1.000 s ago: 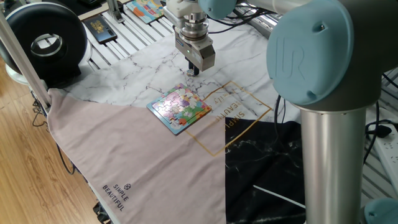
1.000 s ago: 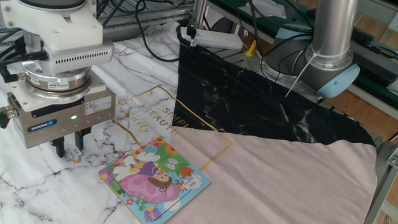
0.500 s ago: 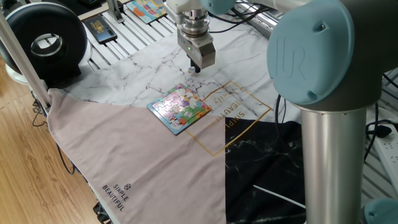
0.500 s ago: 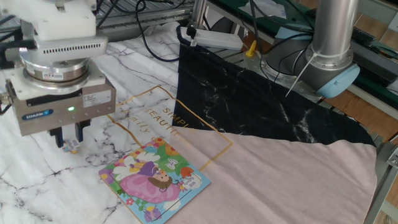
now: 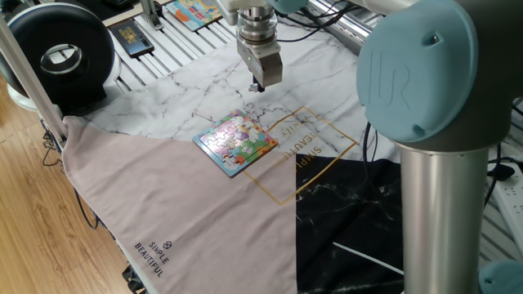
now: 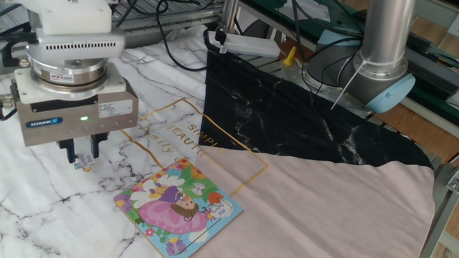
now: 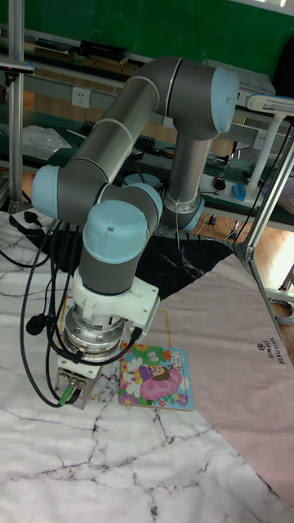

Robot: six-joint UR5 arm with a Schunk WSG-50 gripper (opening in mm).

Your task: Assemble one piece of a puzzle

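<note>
At the far left in one fixed view sits a black round device [image 5: 57, 53] on the slatted bench, and just past it at about half past two lies a dark card [image 5: 131, 37]. Further along the top edge is an orange-edged picture board [image 5: 193, 11].

A pink cloth [image 5: 180, 212] covers the near left of the table, meeting a white marble-patterned sheet [image 5: 196, 82] and, toward four o'clock, a black marble sheet [image 5: 359, 220]. Gold lettering [image 5: 302, 143] is printed where the three meet.

The puzzle [image 5: 236, 142] lies flat near the middle, turned like a diamond, partly on the pink cloth and partly on the white sheet. It shows a pastel cartoon girl in a pink dress.

The gripper [image 5: 257, 86] hangs above the white sheet at about one o'clock from the puzzle, apart from it. In the other fixed view the gripper [image 6: 84, 159] sits at ten o'clock from the puzzle [image 6: 178, 206], its fingers drawn close around a small pale puzzle piece [image 6: 84, 164] pinched at the tips, just above the sheet. In the tall fixed view the gripper body blocks the fingertips.

At the right stands the arm's grey column with a blue joint cap [image 5: 425, 65].
</note>
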